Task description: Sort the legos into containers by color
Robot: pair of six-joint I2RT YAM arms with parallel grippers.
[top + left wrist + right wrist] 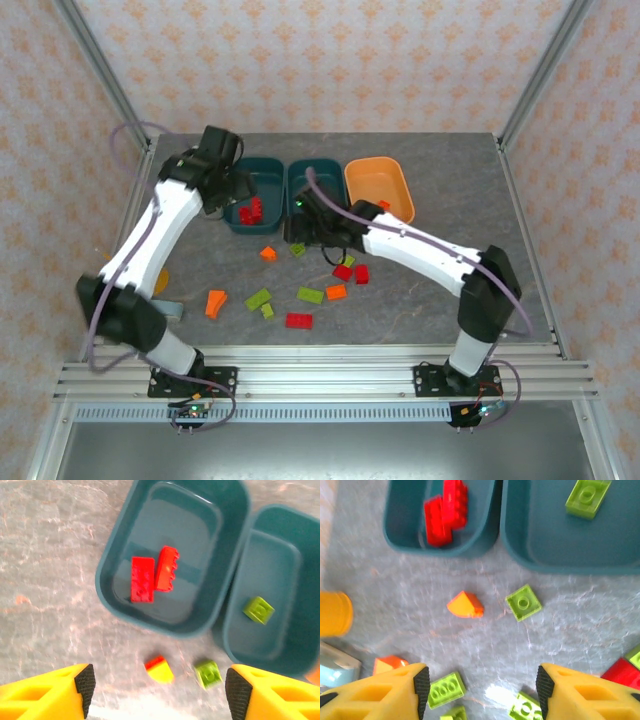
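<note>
- Overhead, a grey stone-look table (520, 250) carries three tubs in a row toward 12 o'clock. The left teal tub (268, 166) and the middle teal tub (322, 170) touch at their rims, and the orange tub (375, 180) stands just beside them.
- Bare tabletop lies at 3 o'clock beyond the right arm, and in a strip behind the tubs up to the far edge. Metal frame posts rise at both far corners.
- The left gripper (160, 685) hangs close to the left teal tub, with its jaws wide apart and nothing between them.
- Two red bricks (142, 580) lie touching inside the left teal tub.
- One green brick (258, 610) lies inside the middle teal tub.
- A small orange piece (384, 205) shows at the orange tub's near rim. It sits inside.
- The right gripper (480, 690) hovers over the table at 6 o'clock of the two teal tubs, with its jaws apart and empty.
- An orange wedge (465, 605) and a green square brick (523, 602) lie ahead of its fingers. They are near each other but apart, and close to the tub rims.
- Loose bricks (309, 295) spread from the table's centre toward 6 o'clock. There are three red, three orange and about five green, and the right arm partly covers some of them.
- A yellow cup (335, 612) stands at the 9 o'clock side.
</note>
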